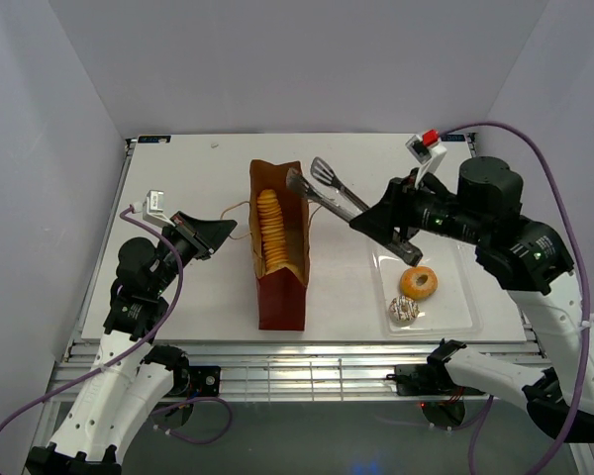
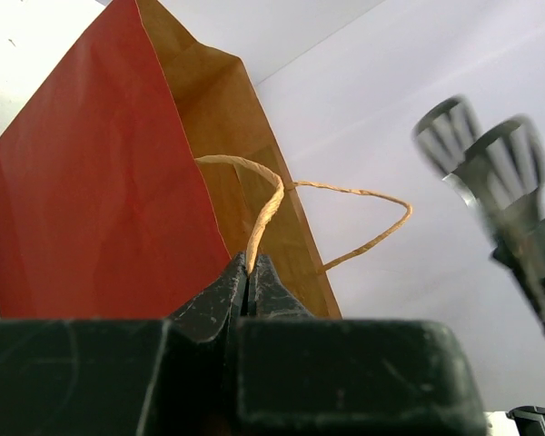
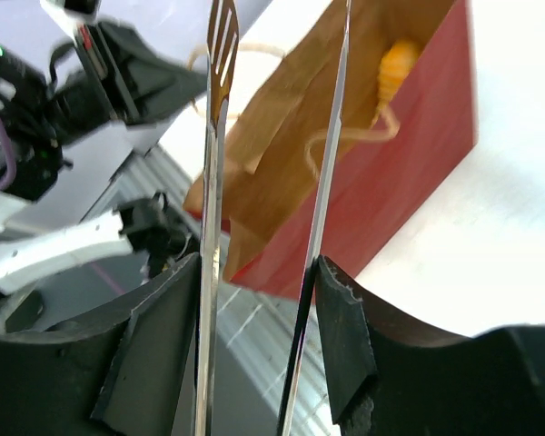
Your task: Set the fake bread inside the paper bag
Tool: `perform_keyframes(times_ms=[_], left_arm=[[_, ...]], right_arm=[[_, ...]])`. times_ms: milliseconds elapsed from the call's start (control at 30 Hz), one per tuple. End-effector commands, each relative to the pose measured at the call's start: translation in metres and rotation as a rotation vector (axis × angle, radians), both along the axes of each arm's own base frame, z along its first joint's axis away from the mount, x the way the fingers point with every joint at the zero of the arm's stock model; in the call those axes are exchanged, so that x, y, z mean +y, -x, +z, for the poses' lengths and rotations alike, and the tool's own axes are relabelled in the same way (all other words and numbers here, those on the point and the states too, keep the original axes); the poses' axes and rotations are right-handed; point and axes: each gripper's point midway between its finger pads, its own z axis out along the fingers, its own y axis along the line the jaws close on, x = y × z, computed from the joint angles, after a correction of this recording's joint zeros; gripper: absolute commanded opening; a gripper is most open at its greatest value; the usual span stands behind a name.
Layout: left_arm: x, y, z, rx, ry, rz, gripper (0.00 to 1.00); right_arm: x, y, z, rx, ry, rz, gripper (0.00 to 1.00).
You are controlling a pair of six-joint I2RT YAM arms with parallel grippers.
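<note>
**A:** Black jaws of your left gripper (image 2: pixel 251 272), right under the lens, are pinched shut on the thin twine handle (image 2: pixel 271 204). Hold that light pull, so the bag's mouth gapes for you.

**B:** Your long ridged golden-orange loaf (image 1: pixel 268 230) already lies inside the narrow paper bag (image 1: pixel 280 297), which is reddish outside and kraft-brown inside. It runs along the bag's length. One round golden-orange ring bun (image 1: pixel 418 283) and the small whitish brown-streaked pastry (image 1: pixel 404 309) wait just beside each other on the clear plastic tray (image 1: pixel 460 297), right of the bag. A second bun shows in no view.

**A:** Your right gripper (image 3: pixel 257 263) has its jaws clasped on the arms of the metal tongs (image 1: pixel 329 190). Their slotted blades stand apart and empty over the far right corner of the bag's mouth.

**B:** I judge the bun is your next pick. Straddle its full width rather than poking the hole, and squeeze gently, since a smooth toy may well squirt out. Lift clear of the tray's rim, then come down through the mouth without brushing the paper wall.

**A:** Looks-wise, the loaf is evenly ribbed, the bun has a clean centre hole, and both stand out bright against the white worktop (image 1: pixel 178 178).
</note>
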Motion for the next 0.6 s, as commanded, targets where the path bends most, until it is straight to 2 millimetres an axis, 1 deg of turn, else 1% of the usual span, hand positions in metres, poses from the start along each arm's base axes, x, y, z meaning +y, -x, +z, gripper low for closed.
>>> perform_keyframes(times_ms=[0, 67, 100, 133, 167, 200, 267, 300, 333, 367, 400, 433, 467, 500, 533, 567], left_arm=[[0.0, 0.004, 0.006, -0.02, 0.0, -0.008, 0.0], [-0.001, 0.004, 0.005, -0.018, -0.001, -0.011, 0.0], [-0.001, 0.004, 0.004, -0.018, -0.001, -0.011, 0.0], [-0.001, 0.005, 0.004, -0.018, -0.001, -0.012, 0.0], [-0.001, 0.005, 0.004, -0.019, 0.001, -0.017, 0.0], [-0.002, 0.005, 0.004, -0.02, -0.001, -0.018, 0.0], [-0.001, 0.006, 0.006, -0.028, -0.003, -0.02, 0.0], [-0.001, 0.006, 0.005, -0.029, -0.007, -0.019, 0.0], [-0.001, 0.007, 0.005, -0.033, -0.008, -0.018, 0.0], [-0.001, 0.007, 0.006, -0.037, -0.008, -0.018, 0.0], [-0.001, 0.007, 0.006, -0.038, -0.009, -0.019, 0.0], [-0.001, 0.007, 0.006, -0.044, -0.015, -0.021, 0.0], [-0.001, 0.007, 0.005, -0.042, -0.019, -0.022, 0.0], [-0.002, 0.007, 0.004, -0.043, -0.02, -0.023, 0.0], [-0.002, 0.007, 0.004, -0.046, -0.024, -0.026, 0.0], [-0.002, 0.007, 0.005, -0.05, -0.025, -0.028, 0.0]], right_arm=[[-0.021, -0.015, 0.053, -0.163, 0.003, -0.124, 0.57], [-0.025, -0.024, 0.057, -0.183, 0.031, -0.162, 0.57], [-0.033, -0.031, 0.056, -0.186, 0.06, -0.217, 0.57], [-0.037, -0.036, 0.059, -0.195, 0.075, -0.249, 0.57], [-0.043, -0.04, 0.056, -0.196, 0.104, -0.281, 0.57], [-0.057, -0.051, 0.052, -0.198, 0.153, -0.372, 0.57], [-0.073, -0.056, 0.035, -0.17, 0.233, -0.446, 0.57], [-0.09, -0.058, 0.026, -0.159, 0.29, -0.518, 0.57], [-0.099, -0.058, 0.02, -0.152, 0.319, -0.554, 0.57], [-0.106, -0.06, 0.007, -0.133, 0.365, -0.585, 0.57], [-0.119, -0.061, 0.001, -0.127, 0.4, -0.647, 0.57], [-0.127, -0.058, -0.003, -0.122, 0.418, -0.672, 0.57], [-0.134, -0.055, -0.018, -0.09, 0.469, -0.686, 0.57], [-0.142, -0.055, -0.023, -0.075, 0.497, -0.722, 0.57], [-0.147, -0.052, -0.031, -0.055, 0.524, -0.732, 0.57], [-0.152, -0.048, -0.046, -0.018, 0.578, -0.735, 0.57]])
